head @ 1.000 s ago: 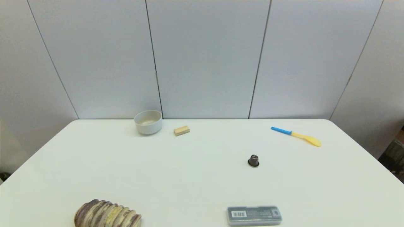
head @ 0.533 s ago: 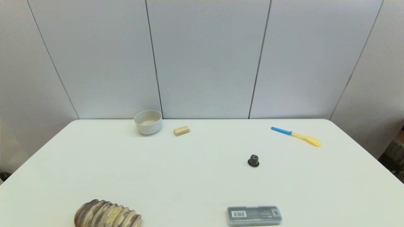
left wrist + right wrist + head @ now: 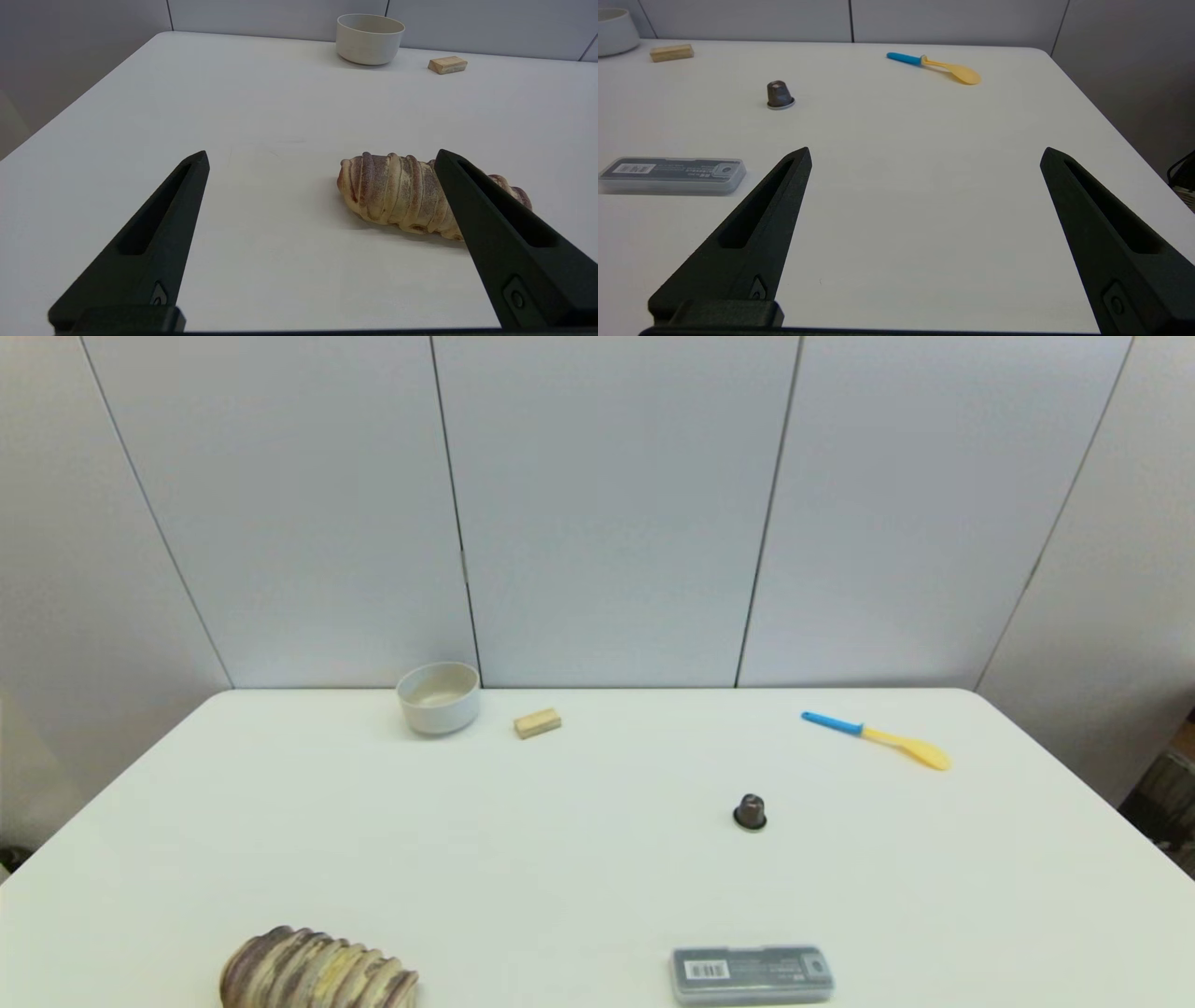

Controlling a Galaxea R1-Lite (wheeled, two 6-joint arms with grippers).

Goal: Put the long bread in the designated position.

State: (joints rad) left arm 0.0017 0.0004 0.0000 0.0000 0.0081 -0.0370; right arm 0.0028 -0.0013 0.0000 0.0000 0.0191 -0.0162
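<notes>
The long bread (image 3: 317, 971), a ridged loaf striped cream and dark brown, lies at the table's near left edge, partly cut off in the head view. In the left wrist view the long bread (image 3: 406, 193) rests on the table ahead of my left gripper (image 3: 322, 156), which is open and apart from it; one finger (image 3: 495, 224) covers the loaf's right part. My right gripper (image 3: 924, 154) is open over bare table at the near right, holding nothing. Neither arm shows in the head view.
A white bowl (image 3: 438, 697) and a small tan block (image 3: 537, 722) sit at the far left. A dark capsule (image 3: 750, 812) stands mid-right, a blue-and-yellow spoon (image 3: 878, 738) at the far right, a grey case (image 3: 752, 974) near the front edge.
</notes>
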